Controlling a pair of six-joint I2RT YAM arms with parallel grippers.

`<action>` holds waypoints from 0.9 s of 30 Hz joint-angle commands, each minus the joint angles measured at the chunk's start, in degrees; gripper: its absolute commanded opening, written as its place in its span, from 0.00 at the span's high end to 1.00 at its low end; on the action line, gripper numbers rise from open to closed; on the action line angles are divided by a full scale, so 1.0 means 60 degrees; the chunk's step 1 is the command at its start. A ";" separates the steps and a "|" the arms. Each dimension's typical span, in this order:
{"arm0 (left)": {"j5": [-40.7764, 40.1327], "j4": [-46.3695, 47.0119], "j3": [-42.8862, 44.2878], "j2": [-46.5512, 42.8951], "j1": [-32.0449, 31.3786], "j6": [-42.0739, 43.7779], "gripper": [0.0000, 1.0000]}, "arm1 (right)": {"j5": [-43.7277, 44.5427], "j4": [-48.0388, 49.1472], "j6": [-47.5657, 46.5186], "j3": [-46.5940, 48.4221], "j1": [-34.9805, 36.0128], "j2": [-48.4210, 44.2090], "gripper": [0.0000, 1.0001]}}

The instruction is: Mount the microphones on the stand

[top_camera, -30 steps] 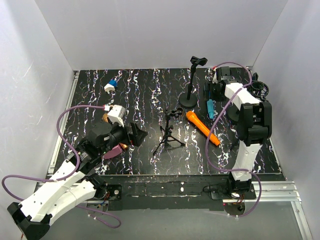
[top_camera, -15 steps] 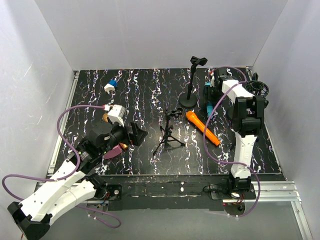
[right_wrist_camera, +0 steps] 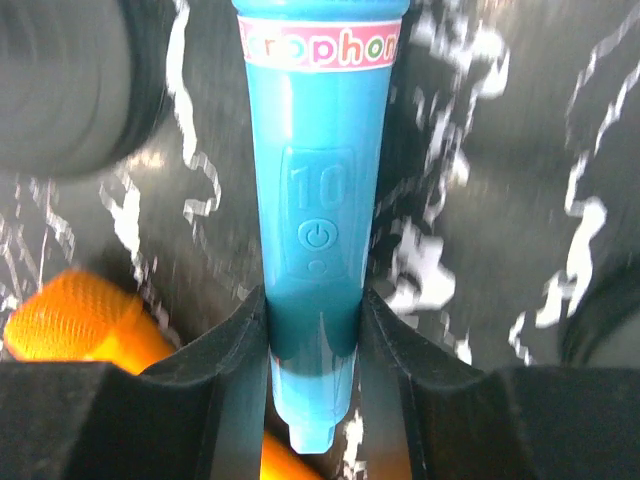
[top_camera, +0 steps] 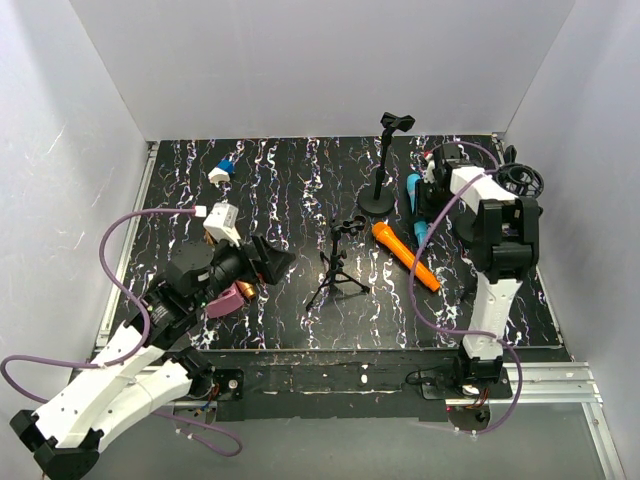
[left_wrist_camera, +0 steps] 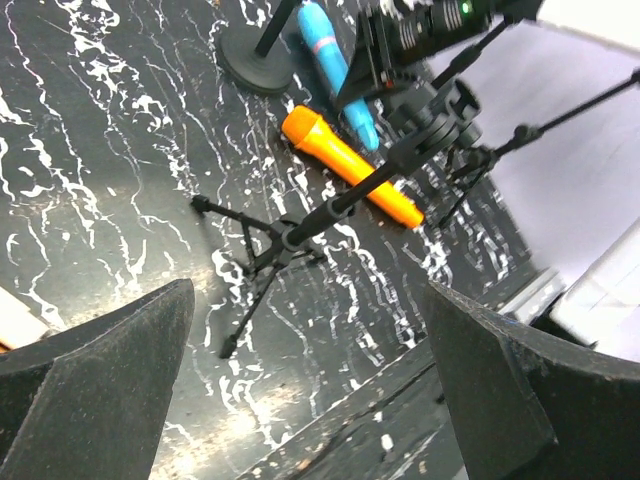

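Contact: right fingers point(right_wrist_camera: 150, 420) press both sides of the cyan microphone point(right_wrist_camera: 315, 230), low on its handle, head pointing away from them; orange microphone point(right_wrist_camera: 75, 320) lies just beneath, leftward. Meanwhile left fingers point(left_wrist_camera: 90, 390) gape wide, holding nothing.

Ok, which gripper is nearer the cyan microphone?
Right. The right gripper has its jaws closed on the cyan microphone; the left gripper sits open far across the table, beyond the tripod stand.
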 commanded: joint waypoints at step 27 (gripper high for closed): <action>0.1985 0.1885 0.1348 0.0576 0.0010 -0.3053 0.02 | -0.4418 -0.1769 -0.0854 -0.3006 -0.0019 -0.7440 0.96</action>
